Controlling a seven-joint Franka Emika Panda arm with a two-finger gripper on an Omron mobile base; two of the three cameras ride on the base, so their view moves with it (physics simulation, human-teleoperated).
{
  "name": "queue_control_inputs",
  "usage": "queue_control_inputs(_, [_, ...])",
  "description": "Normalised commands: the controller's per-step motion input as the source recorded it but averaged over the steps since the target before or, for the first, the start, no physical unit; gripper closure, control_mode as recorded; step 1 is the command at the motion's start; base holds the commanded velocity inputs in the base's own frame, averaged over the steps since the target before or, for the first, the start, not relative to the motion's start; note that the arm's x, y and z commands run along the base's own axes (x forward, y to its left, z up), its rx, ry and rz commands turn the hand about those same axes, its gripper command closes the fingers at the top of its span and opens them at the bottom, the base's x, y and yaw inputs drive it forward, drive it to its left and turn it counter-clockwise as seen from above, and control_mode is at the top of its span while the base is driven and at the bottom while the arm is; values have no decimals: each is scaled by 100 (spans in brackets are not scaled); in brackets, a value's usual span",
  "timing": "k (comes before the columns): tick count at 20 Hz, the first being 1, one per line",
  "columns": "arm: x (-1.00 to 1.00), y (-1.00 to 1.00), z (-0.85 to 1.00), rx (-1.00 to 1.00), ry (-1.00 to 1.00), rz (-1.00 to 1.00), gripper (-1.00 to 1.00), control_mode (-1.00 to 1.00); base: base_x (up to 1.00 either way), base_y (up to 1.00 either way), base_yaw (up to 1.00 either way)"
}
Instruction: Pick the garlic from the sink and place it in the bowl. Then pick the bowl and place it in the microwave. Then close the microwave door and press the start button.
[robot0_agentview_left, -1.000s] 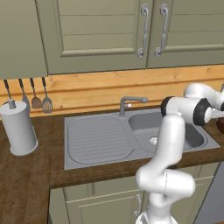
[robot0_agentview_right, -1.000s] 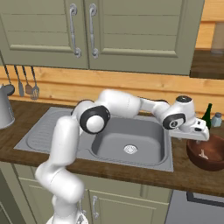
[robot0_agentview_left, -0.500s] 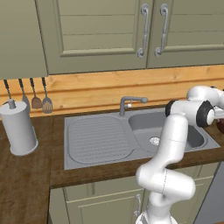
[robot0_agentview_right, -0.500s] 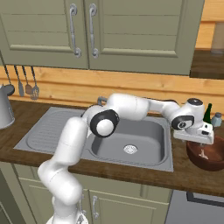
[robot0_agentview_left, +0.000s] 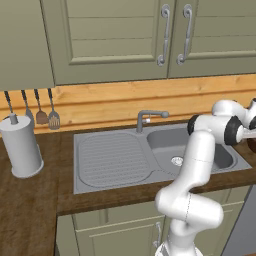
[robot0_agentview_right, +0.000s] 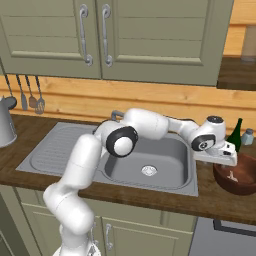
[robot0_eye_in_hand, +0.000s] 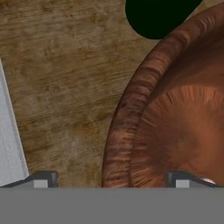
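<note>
In the left base view the sink (robot0_agentview_left: 150, 155) lies in the wooden tabletop (robot0_agentview_left: 30, 200). In the right base view the gripper (robot0_agentview_right: 231, 161) hangs over the left rim of the bowl (robot0_agentview_right: 240, 177), right of the sink. In the hand view the gripper (robot0_eye_in_hand: 116, 179) is spread wide, one fingertip (robot0_eye_in_hand: 43, 178) outside the bowl (robot0_eye_in_hand: 175, 113) and one inside, next to a pale bit that may be the garlic (robot0_eye_in_hand: 209, 180).

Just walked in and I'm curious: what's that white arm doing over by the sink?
The white robot arm has reached right, past the grey metal sink, so its hand hangs over the left rim of the round reddish-brown wooden bowl on the dark wooden counter. Its two dark fingers are spread wide, one outside the rim, one inside, holding nothing.
</note>
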Motion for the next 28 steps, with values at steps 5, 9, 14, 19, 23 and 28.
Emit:
queue_control_inputs(5, [-7, 0, -12, 0, 1, 0, 100, -100, 0, 0, 0])
queue_control_inputs(9, [-3, 0, 0, 0, 2, 0, 100, -100, 0, 0, 0])
queue_control_inputs(14, [-6, 0, 0, 0, 1, 0, 100, -100, 0, 0, 0])
queue_control_inputs(19, [-56, 43, 35, -10, -7, 24, 100, -100, 0, 0, 0])
queue_control_inputs(23, [-57, 63, 56, -19, 0, 47, 100, -100, 0, 0, 0])
queue_control_inputs(28, [-77, 73, 71, -13, 0, 45, 100, -100, 0, 0, 0])
